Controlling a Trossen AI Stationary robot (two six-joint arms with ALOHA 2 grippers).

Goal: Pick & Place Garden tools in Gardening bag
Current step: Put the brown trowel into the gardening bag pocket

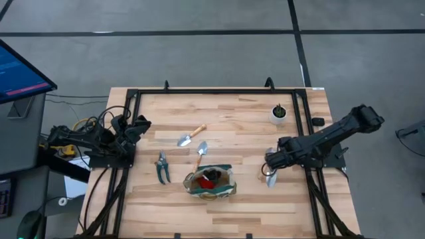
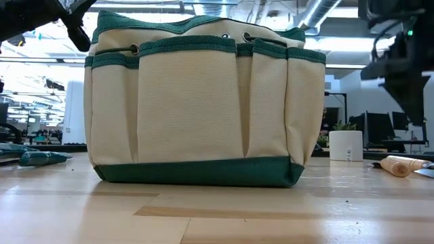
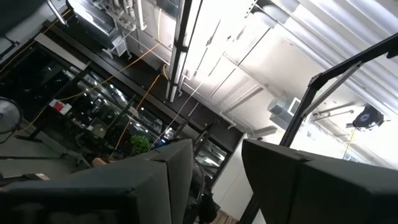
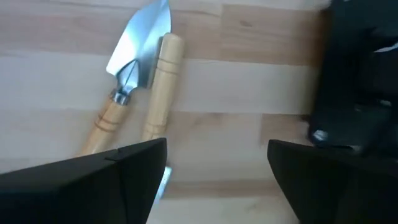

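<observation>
The left gripper (image 1: 141,126) is parked at the table's (image 1: 232,202) left edge, fingers parted and grasping nothing. The shears (image 1: 162,166) lie near the left edge. Two trowels (image 1: 191,137) lie mid-table, just behind the bag (image 1: 210,181) near the front edge. The right gripper (image 1: 269,162), fingers spread and released, is positioned over two more trowels (image 4: 134,62) near the right edge.

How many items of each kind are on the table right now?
Wooden-handled tools: 4, one mid-table, one beside the bag, two lying side by side under the right end effector
Pruning shears: 1
Gardening bag: 1
White pot: 1
Total: 7
</observation>
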